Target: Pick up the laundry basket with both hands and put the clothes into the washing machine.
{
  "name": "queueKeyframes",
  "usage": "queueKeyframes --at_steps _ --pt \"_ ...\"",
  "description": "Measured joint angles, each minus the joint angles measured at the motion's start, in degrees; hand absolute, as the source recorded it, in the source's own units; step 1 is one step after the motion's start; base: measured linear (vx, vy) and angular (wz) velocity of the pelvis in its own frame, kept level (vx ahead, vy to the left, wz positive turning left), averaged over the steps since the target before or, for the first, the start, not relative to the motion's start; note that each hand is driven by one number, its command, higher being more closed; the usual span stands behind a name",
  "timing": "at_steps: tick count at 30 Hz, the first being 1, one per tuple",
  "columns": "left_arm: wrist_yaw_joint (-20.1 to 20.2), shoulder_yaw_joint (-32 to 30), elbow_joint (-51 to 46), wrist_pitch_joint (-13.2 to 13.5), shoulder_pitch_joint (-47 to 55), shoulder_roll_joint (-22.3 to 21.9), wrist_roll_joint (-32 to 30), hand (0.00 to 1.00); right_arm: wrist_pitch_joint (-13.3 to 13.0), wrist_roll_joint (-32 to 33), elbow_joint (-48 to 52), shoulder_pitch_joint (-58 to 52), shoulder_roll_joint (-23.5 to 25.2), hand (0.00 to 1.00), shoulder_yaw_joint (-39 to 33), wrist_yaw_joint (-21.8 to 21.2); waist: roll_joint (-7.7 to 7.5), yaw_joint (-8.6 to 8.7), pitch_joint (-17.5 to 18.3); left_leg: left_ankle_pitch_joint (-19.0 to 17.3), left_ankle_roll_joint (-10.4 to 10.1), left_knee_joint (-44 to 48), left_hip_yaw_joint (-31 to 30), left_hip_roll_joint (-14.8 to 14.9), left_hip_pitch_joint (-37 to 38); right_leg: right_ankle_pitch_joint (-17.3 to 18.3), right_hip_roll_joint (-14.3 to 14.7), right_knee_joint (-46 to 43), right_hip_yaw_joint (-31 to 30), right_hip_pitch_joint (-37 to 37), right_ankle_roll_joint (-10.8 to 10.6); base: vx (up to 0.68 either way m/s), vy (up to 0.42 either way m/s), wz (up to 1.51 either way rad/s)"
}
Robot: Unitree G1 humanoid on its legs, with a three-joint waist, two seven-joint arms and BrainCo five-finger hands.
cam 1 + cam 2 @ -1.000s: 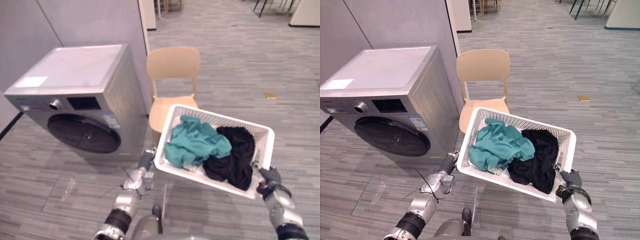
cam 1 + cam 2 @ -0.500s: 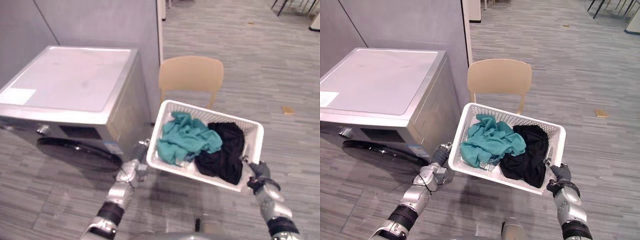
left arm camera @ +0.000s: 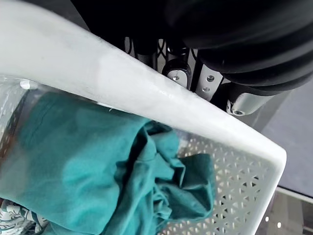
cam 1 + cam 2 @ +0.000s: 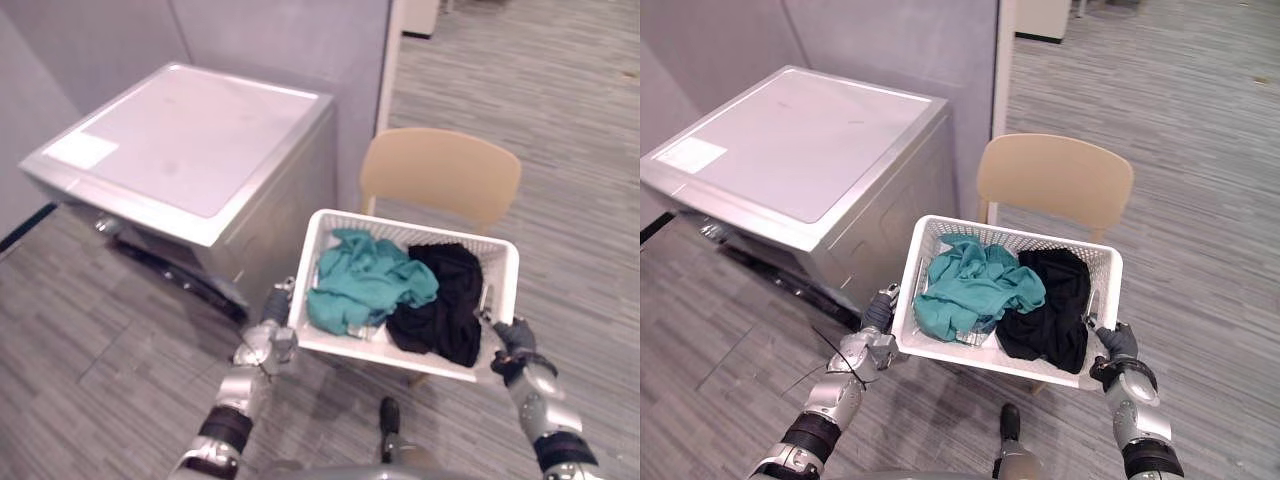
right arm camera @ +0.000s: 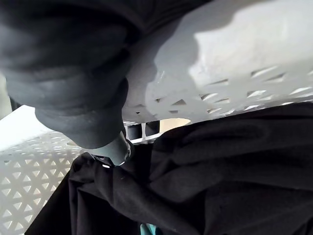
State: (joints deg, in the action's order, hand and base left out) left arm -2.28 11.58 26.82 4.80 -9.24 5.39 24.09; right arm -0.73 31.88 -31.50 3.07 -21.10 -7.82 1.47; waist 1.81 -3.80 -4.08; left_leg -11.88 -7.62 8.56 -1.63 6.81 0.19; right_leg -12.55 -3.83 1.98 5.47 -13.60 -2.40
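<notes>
I hold a white perforated laundry basket [image 4: 400, 356] in the air between both hands, close to level. A crumpled teal garment [image 4: 365, 282] fills its left half and a black garment [image 4: 446, 302] its right half. My left hand [image 4: 268, 345] is shut on the basket's left rim [image 3: 146, 93], the teal cloth [image 3: 98, 166] just past it. At the opposite end my right hand [image 4: 512, 345] clamps the rim [image 5: 234, 58] beside the black cloth [image 5: 220, 171]. The silver washing machine [image 4: 200, 140] stands to the left; its dark front door [image 4: 170, 270] shows only edge-on.
A tan plastic chair [image 4: 440, 175] stands right behind and under the basket, beside the washing machine. A grey partition wall [image 4: 280, 40] rises behind the machine. Open grey plank floor [image 4: 100, 340] lies to the left and front of the machine.
The whole view has shifted, so the camera has moved. The washing machine and chair look nearer. The basket stays in both hands and sits more level than before.
</notes>
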Motion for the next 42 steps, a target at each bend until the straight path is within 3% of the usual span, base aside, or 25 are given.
queueKeyframes --at_steps 2,3,4,5,6,10,12,16,23,32,40,42 --pt "-0.01 -0.02 -1.26 -0.04 0.35 0.62 0.01 1.00 0.09 0.00 1.96 -0.22 -0.16 1.00 0.02 0.00 -0.20 0.02 -1.07 -0.07 -0.05 1.22 0.06 -0.15 -2.04 -0.09 -0.34 2.09 0.68 -0.26 -0.06 -0.10 -0.004 0.37" --pt "-0.04 -0.12 -2.32 0.03 0.76 0.90 0.01 1.00 0.11 0.00 3.70 0.17 -1.19 1.00 0.56 0.01 1.10 -0.58 -2.29 -0.49 0.47 0.92 0.54 1.86 -3.58 0.95 0.91 2.08 0.92 -0.69 -0.31 -0.09 -0.044 -0.01" --pt "-0.05 -0.55 -2.66 0.11 0.78 0.79 0.01 1.00 0.04 0.00 3.99 1.07 -1.59 1.00 0.83 0.01 2.20 -0.94 -3.73 -1.05 -0.02 1.16 0.79 3.06 -3.57 3.25 1.62 -4.10 0.38 -2.48 0.72 -0.08 -0.026 -0.12" --pt "-0.07 -0.61 -4.12 -0.51 1.55 1.05 0.01 1.00 0.05 -0.06 4.06 1.64 -2.02 1.00 1.26 0.00 1.82 -0.98 -5.37 -1.12 -1.03 2.61 1.44 2.52 -3.34 9.80 1.80 -18.01 -0.76 -6.72 1.55 -0.04 -0.033 -0.16" --pt "-0.15 -0.56 -4.89 -0.42 2.90 0.84 0.02 1.00 0.10 -0.27 4.03 1.83 -2.58 1.00 2.12 -0.01 1.26 -1.22 -5.93 -1.61 -1.57 3.77 1.58 2.29 -3.85 11.23 2.11 -17.56 -2.25 -6.69 0.62 -0.03 -0.012 -0.20" --pt "-0.11 -0.35 -6.70 -0.54 2.68 2.62 -0.05 1.00 0.10 -0.53 4.04 4.17 -3.09 1.00 3.33 -0.02 0.82 -1.70 -6.61 -1.86 -1.49 4.12 4.39 3.28 -7.57 3.23 4.30 -4.20 -5.85 -5.61 1.05 -0.06 0.009 -0.62" --pt "-0.33 -0.36 -6.62 -0.48 -0.22 3.37 -0.11 1.00 0.09 -0.51 4.04 5.87 -3.04 1.00 3.24 0.49 -1.86 -1.66 -8.41 -2.16 -0.78 6.09 6.75 2.39 -9.86 -2.22 3.78 3.56 -8.18 -5.21 0.59 -0.05 0.039 -0.55" --pt "-1.65 -0.41 -4.01 -0.33 -7.81 4.14 -1.41 1.00 0.10 -0.42 3.96 9.49 -4.24 1.00 3.17 2.02 -2.25 -1.65 -11.62 -5.01 -0.08 11.98 7.71 2.32 -14.38 -5.01 3.88 3.83 -10.44 -7.87 0.39 -0.12 0.101 -0.32" --pt "-6.63 -0.99 6.04 0.50 -23.69 6.04 -2.54 1.00 0.00 0.37 -0.05 19.97 -4.35 1.00 3.59 4.26 -2.71 -1.76 -15.07 -8.04 0.99 19.05 8.20 2.39 -20.80 -6.92 4.00 3.82 -12.60 -11.91 -0.65 -0.16 0.096 -0.16" --pt "-11.10 -3.35 20.64 0.52 -40.65 9.13 -2.86 1.00 -0.15 1.45 -10.55 34.27 -4.08 1.00 10.07 6.09 -4.40 -1.75 -19.66 -10.42 2.35 25.10 8.93 2.10 -27.07 -8.59 4.26 3.81 -14.88 -16.52 -1.63 -0.17 0.069 -0.13" --pt "-12.90 -5.35 25.99 0.00 -51.24 12.25 -1.03 1.00 -0.03 1.46 -18.64 47.64 -4.59 1.00 15.15 6.20 -5.54 -1.38 -20.73 -11.38 2.82 27.32 9.65 2.02 -30.28 -9.48 4.81 3.80 -16.58 -19.72 -0.69 -0.13 0.046 -0.14" --pt "-12.99 -5.54 26.92 -0.16 -54.43 14.11 -0.97 1.00 -0.02 1.46 -21.69 52.85 -4.68 1.00 15.89 6.20 -5.58 -1.27 -21.60 -11.44 2.80 27.63 9.71 2.04 -30.55 -8.37 5.16 3.82 -16.80 -20.16 2.22 -0.14 0.010 -0.18"
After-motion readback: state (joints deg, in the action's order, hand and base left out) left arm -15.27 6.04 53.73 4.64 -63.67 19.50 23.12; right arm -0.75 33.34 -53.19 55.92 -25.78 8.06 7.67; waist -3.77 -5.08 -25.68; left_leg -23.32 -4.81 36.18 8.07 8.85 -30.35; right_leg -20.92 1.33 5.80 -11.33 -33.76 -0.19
